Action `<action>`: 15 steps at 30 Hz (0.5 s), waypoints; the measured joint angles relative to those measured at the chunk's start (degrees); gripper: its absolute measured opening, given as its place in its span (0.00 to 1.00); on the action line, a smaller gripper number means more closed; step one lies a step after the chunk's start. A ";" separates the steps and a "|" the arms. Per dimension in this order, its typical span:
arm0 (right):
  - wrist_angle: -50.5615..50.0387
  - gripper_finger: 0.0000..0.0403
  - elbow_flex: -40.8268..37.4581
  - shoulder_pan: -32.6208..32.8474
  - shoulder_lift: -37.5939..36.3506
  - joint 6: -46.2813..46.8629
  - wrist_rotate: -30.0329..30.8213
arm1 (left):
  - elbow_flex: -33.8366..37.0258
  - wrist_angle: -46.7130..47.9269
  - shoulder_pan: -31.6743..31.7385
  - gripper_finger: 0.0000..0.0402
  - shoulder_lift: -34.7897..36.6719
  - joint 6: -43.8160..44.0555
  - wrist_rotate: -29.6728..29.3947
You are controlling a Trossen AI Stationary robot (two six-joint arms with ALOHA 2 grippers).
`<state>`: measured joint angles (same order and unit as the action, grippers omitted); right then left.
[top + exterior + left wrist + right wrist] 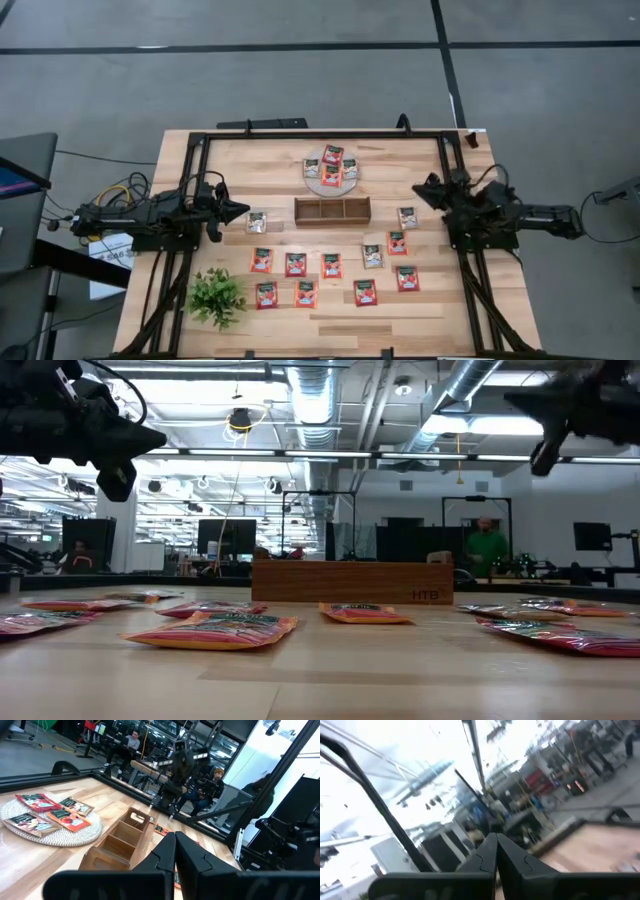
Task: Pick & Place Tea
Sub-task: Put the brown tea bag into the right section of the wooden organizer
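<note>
Bare wood lies open between the wooden tray [332, 209] and the rows of tea sachets [331, 265] nearer the front — a clear lane across the table's middle. The round mat [331, 168] sits just behind the tray, and a small plant [216, 296] blocks the front left corner. Both closed grippers — left gripper [240, 210], right gripper [421, 190] — hang above the side edges

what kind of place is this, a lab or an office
Most likely a robotics lab or open workshop: exposed ceiling ducts, rows of monitors behind the wooden table, and people seated at workstations.
</note>
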<state>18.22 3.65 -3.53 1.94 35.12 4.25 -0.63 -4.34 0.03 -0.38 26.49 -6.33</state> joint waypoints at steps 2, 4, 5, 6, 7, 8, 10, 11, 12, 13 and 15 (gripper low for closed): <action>-1.08 0.00 3.21 0.02 1.06 -0.01 0.00 | -0.12 0.00 -0.02 0.00 0.00 -0.01 0.00; -5.02 0.00 7.06 0.00 3.14 -0.53 -0.02 | -0.13 0.00 0.00 0.00 0.00 0.01 0.00; -7.36 0.00 9.24 0.00 4.58 -0.89 -0.02 | -0.14 0.00 -0.02 0.00 0.00 -0.01 0.00; -10.00 0.00 11.52 0.00 6.24 -1.49 -0.02 | -0.14 0.00 -0.02 0.00 0.00 -0.01 -0.02; -12.57 0.00 14.00 0.00 8.21 -2.29 -0.04 | -0.17 0.09 0.00 0.00 0.00 -0.01 0.00; -15.22 0.00 16.55 0.00 10.35 -3.25 -0.04 | -0.18 0.36 0.00 0.00 0.00 -0.01 0.00; -19.91 0.00 21.74 0.00 15.16 -5.48 -0.04 | -0.23 1.31 0.00 0.00 0.00 -0.01 0.00; -22.22 0.00 24.45 0.00 17.78 -6.84 -0.04 | -0.24 1.53 -0.01 0.00 0.00 -0.02 0.00; -24.59 0.00 27.22 0.00 20.49 -8.35 -0.02 | -0.28 1.66 -0.01 0.00 0.00 -0.01 0.01; -27.16 0.00 29.90 0.00 23.18 -9.71 0.06 | -0.32 1.69 -0.01 0.00 0.00 -0.03 0.00; -33.30 0.00 35.46 0.00 28.31 -12.32 0.27 | -0.34 1.75 -0.02 0.00 0.00 -0.01 0.00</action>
<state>-15.08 39.11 -3.53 30.25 22.81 4.51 -0.97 -2.58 0.01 -0.38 26.48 -6.33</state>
